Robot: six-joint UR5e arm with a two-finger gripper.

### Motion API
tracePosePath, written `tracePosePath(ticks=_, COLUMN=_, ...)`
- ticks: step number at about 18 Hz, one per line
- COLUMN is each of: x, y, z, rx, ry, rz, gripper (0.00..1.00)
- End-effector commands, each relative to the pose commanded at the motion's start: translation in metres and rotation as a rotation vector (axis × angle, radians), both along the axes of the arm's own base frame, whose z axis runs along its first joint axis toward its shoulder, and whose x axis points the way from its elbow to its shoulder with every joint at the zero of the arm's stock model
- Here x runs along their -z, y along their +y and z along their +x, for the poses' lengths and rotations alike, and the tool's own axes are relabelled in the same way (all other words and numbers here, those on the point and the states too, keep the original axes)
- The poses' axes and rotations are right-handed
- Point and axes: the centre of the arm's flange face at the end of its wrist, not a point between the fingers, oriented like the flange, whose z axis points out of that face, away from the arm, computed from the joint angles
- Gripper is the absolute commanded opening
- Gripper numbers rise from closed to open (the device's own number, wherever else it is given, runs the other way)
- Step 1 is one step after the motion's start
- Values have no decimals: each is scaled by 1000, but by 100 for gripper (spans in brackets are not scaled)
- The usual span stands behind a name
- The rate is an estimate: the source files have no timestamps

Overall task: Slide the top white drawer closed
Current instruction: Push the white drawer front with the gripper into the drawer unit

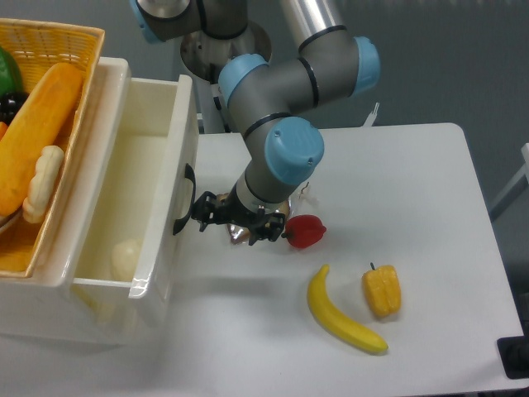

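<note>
Pressing toward the curved black handle (183, 201), the end effector (216, 213) sits well above the surface (397, 182), just beside the front panel of the top white drawer (161, 190). Whether its fingers are spread or together cannot be told from this view; they are dark, small and partly hidden under the wrist. No object appears to be held. Contact with the handle looks likely but cannot be confirmed.

The top white drawer stands at the left of the surface, partly open, its deep tray exposed from above. A pale round object (126, 258) lies inside near the front corner. A yellow wicker basket (41, 124) with produce rests on top of the cabinet at the far left.

Handling assessment:
- The drawer appears to be stiff, glossy plastic; it should transmit a push without flexing.
- The glossy panel is probably slippery. Bear on or just beside the handle, near the panel's middle, to avoid skewing the tray in its runners.
- The load inside looks light, so moderate force should suffice.

Outward from the end effector, a red pepper (305, 231) lies just beside the wrist; a banana (340, 318) and a yellow pepper (381, 291) lie farther off.
</note>
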Motion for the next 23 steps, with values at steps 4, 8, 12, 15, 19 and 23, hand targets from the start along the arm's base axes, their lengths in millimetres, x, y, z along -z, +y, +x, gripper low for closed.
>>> tracePosePath(ticks=4, x=0, y=6, z=10, rx=16, ry=0, rz=-1, gripper=100)
tracePosePath(ticks=8, x=-1, y=11, z=19, rx=32, ry=1, rz=2, gripper=100)
tracePosePath(ticks=12, x=-5, y=14, z=26, rx=45, ry=5, rz=6, gripper=100)
tracePosePath(ticks=15, x=-6, y=18, z=35, rx=60, ry=8, rz=5, gripper=100)
tracePosePath(ticks=19, x=-6, y=21, z=42, rx=72, ry=9, rz=8, gripper=100)
tracePosePath(ticks=23, x=-5, y=21, z=43, rx=74, ry=8, rz=7, gripper=100)
